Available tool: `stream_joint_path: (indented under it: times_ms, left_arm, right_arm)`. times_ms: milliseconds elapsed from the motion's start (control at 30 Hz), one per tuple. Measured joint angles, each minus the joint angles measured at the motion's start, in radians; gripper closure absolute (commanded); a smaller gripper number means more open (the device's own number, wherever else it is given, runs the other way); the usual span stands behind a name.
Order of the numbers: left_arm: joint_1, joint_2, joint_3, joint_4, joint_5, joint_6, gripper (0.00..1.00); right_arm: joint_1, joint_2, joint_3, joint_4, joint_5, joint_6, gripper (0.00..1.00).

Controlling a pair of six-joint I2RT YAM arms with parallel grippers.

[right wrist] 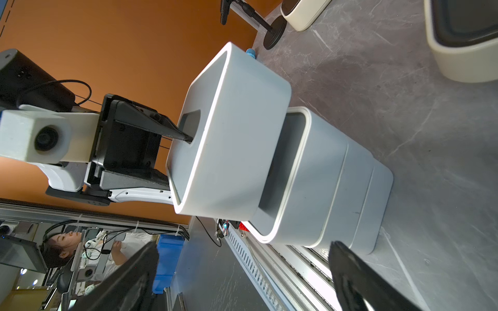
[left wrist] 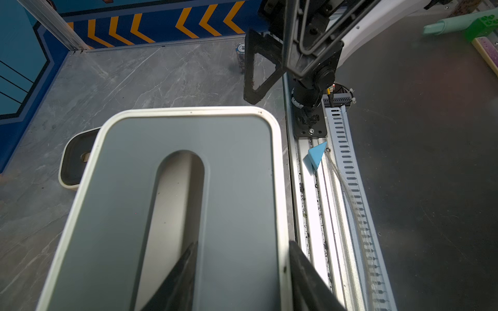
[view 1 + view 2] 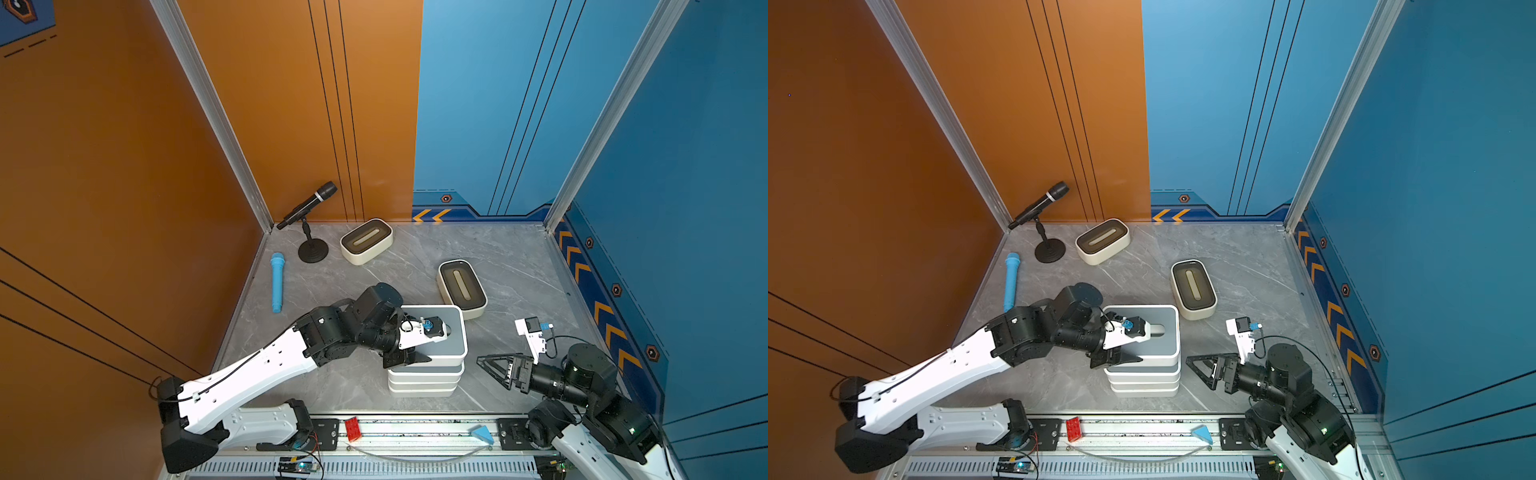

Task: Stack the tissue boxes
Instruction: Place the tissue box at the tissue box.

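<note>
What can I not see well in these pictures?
Held box: in both top views, the left arm covers most of its slot.
Stack: lower lids hidden under boxes above, all views.
Near brown box: left wrist view, mostly behind the held box; right wrist view, cut by the edge.
Box contents: not visible anywhere.

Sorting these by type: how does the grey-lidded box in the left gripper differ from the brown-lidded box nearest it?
The grey-lidded box has a grey lid and squarish corners; the brown-lidded box has a dark brown lid and rounder corners. The grey-lidded box is held by the left gripper above the stack; the brown-lidded box rests on the table. Both have an oval slot in the lid.
</note>
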Motion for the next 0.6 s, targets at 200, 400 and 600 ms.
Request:
stream_joint_path:
  times_ms: [200, 400, 600]
  left_arm:
    - [-0.008, 0.004, 0.000, 0.000, 0.000, 0.000, 0.72]
    - [-0.020, 0.006, -0.006, 0.003, -0.001, 0.000, 0.72]
    - [-0.027, 0.006, -0.009, 0.006, -0.016, -0.001, 0.71]
  right_arm:
    - [0.000, 0.000, -0.010, 0.000, -0.011, 0.016, 0.00]
    - [0.000, 0.000, -0.010, 0.001, -0.021, 0.019, 0.00]
    - [-0.001, 0.001, -0.011, 0.004, -0.022, 0.019, 0.00]
